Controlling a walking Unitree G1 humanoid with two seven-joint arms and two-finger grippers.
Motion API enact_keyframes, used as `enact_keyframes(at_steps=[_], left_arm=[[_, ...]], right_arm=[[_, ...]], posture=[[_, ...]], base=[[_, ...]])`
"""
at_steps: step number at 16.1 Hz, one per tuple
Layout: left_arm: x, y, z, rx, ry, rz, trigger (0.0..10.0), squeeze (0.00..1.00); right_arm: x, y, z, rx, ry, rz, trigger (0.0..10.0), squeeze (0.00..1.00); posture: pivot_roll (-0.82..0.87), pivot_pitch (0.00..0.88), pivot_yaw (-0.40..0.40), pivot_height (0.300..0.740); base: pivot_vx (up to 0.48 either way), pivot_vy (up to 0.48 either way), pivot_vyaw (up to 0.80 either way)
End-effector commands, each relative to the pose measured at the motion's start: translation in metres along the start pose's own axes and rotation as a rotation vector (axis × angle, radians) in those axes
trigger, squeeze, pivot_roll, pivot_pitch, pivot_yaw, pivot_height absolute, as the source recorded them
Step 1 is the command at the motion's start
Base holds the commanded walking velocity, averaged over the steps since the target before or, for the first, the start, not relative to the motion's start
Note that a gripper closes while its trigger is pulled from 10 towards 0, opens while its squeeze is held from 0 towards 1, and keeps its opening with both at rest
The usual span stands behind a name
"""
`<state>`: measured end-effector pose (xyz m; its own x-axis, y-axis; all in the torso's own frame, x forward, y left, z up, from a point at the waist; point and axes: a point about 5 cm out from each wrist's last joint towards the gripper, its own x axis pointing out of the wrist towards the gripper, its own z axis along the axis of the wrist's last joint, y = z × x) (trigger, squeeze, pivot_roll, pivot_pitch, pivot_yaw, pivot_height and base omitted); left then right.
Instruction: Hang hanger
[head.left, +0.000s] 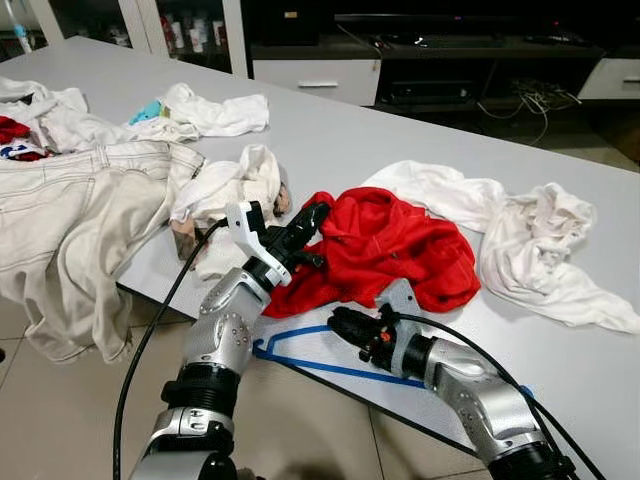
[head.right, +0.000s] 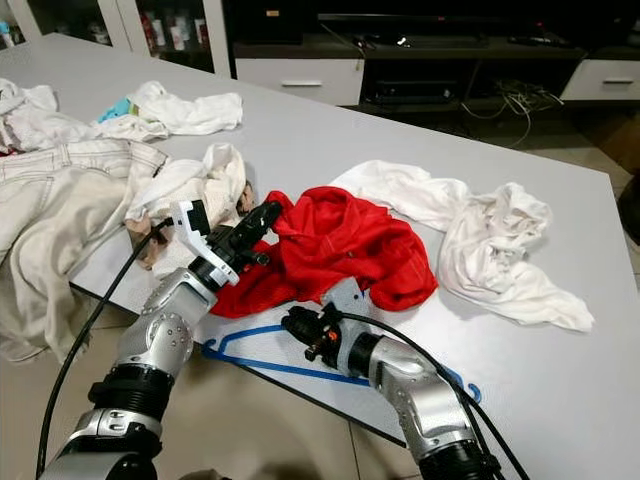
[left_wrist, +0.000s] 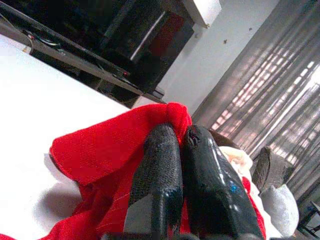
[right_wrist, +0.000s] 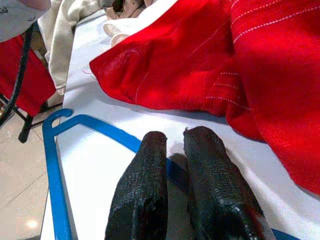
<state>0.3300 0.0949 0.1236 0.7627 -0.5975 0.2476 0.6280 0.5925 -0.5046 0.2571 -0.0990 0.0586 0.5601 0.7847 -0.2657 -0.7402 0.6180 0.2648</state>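
A blue hanger lies flat on the white table, close to its near edge. My right gripper rests low on the table with its fingers shut on the hanger's upper bar. Just beyond it, a crumpled red garment lies on the table. My left gripper is shut on a raised fold at that garment's left edge. In the left wrist view, red cloth bunches over my fingertips.
Beige trousers hang over the table's left edge. A white garment lies beside my left gripper, and more white clothes are on the right and at the far left. Dark cabinets stand behind the table.
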Motion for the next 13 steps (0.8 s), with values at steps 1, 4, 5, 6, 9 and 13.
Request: enact_keyframes(at_steps=[1, 4, 5, 6, 9, 13], left_arm=[[0.004, -0.002, 0.0, 0.016, 0.008, -0.006, 10.0, 0.0], [0.004, -0.003, 0.0, 0.014, 0.008, -0.007, 10.0, 0.0], [0.004, -0.003, 0.0, 0.014, 0.008, -0.006, 10.0, 0.0], [0.004, -0.003, 0.0, 0.014, 0.008, -0.006, 10.0, 0.0], [0.004, -0.002, 0.0, 0.013, 0.008, -0.006, 10.0, 0.0], [0.004, -0.003, -0.001, 0.011, 0.01, -0.007, 10.0, 0.0]], right_arm=[[-0.006, -0.004, -0.007, 0.023, 0.034, -0.021, 10.0, 0.0], [-0.01, -0.004, -0.003, 0.03, 0.022, -0.014, 10.0, 0.0], [-0.012, -0.003, -0.002, 0.034, 0.02, -0.004, 10.0, 0.0], [-0.014, -0.002, -0.003, 0.037, 0.024, 0.01, 10.0, 0.0], [-0.018, 0.002, -0.006, 0.044, 0.043, 0.047, 10.0, 0.0], [-0.021, 0.001, -0.003, 0.048, 0.029, 0.041, 10.0, 0.0]], posture=[[-0.05, 0.0, -0.006, 0.74], [-0.05, 0.0, -0.006, 0.74], [-0.05, 0.0, -0.006, 0.74], [-0.05, 0.0, -0.005, 0.74], [-0.05, 0.0, -0.005, 0.74], [-0.05, 0.0, -0.002, 0.74]], base=[[0.0, 0.0, 0.0], [0.0, 0.0, 0.0], [0.0, 0.0, 0.0], [0.0, 0.0, 0.0], [0.0, 0.0, 0.0], [0.0, 0.0, 0.0]])
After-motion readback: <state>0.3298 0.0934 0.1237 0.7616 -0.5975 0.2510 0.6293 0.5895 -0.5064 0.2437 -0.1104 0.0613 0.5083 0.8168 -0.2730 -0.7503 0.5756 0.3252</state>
